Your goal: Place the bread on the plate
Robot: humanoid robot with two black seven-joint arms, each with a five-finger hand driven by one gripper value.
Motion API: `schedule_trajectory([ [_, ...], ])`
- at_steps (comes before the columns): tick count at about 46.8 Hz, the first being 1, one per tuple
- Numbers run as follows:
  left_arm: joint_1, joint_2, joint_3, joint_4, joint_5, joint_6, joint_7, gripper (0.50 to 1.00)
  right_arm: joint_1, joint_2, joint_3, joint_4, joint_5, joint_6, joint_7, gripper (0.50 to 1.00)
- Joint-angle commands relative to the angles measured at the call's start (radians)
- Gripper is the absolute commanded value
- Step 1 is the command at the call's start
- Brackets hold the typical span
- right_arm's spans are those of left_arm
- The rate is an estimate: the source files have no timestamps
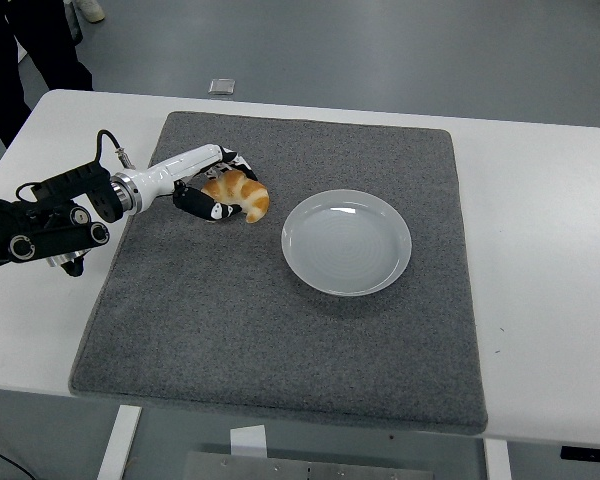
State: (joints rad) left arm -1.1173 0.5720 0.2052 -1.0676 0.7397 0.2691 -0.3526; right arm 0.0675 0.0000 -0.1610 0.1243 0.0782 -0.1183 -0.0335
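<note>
While the left hand had its fingers curled around the bread, the plate sat empty just beside, on the grey mat.

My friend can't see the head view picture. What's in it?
The robot's left hand grips a golden bread on a grey mat, left of an empty white plate. Everything sits on a white table.

Golden-brown bread (darker striped crust), pale grey plate, charcoal speckled mat, white table
</note>
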Motion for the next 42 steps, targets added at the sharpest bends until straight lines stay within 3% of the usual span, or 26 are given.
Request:
schedule_trajectory([
  [1,0.001,0.000,-0.001,0.000,0.001,0.004,0.000,0.500,0.000,0.000,0.000,0.000,0.000,0.000,0.001,0.952],
  [15,-0.006,0.023,-0.006,-0.005,0.003,0.045,0.000,0.500,0.000,0.000,0.000,0.000,0.000,0.000,0.000,0.952],
  [30,-0.127,0.190,-0.001,-0.002,0.013,0.041,0.000,0.500,0.000,0.000,0.000,0.000,0.000,0.000,0.000,0.952],
  [42,-0.246,0.216,0.003,0.000,0.044,0.032,0.003,0.500,0.003,0.000,0.000,0.000,0.000,0.000,0.000,0.952],
])
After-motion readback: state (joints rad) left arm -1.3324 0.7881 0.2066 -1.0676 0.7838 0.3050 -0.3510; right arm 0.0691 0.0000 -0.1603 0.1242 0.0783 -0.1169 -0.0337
